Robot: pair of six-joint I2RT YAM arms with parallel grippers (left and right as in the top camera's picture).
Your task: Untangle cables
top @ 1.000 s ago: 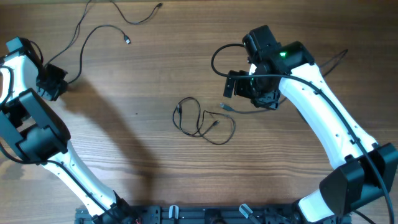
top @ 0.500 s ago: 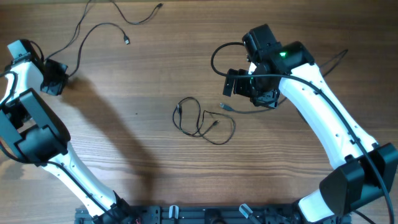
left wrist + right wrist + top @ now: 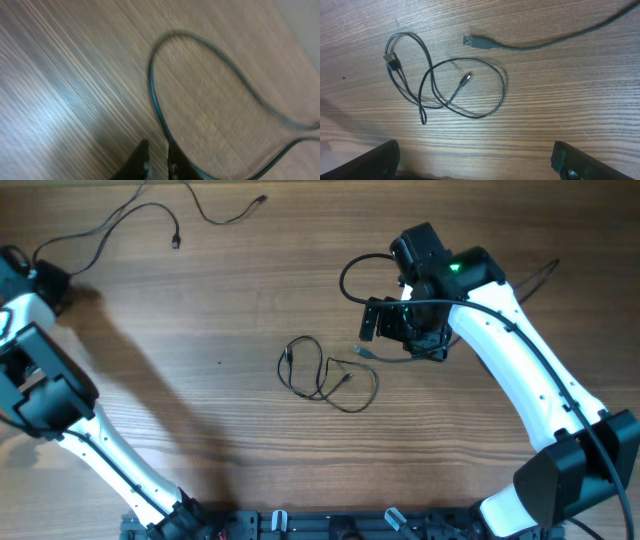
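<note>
Table (image 3: pixel 200 430): brown wood, with the grain running lengthwise; it showed a pale patch of glare (image 3: pixel 60 100) in the left wrist view. Mounting rail (image 3: pixel 330 527): black, and lay along the table's near edge. Clips (image 3: pixel 278 519): small and silver-grey, and sat on that rail.

4 cables (image 3: pixel 479 42) (approx.), 2 arms (image 3: pixel 520 370)

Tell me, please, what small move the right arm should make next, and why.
Probably lower the right gripper toward the looped cable: its fingers are spread wide, holding nothing, and the loop lies loose on the table ahead of them, apart from the USB-tipped cable.
</note>
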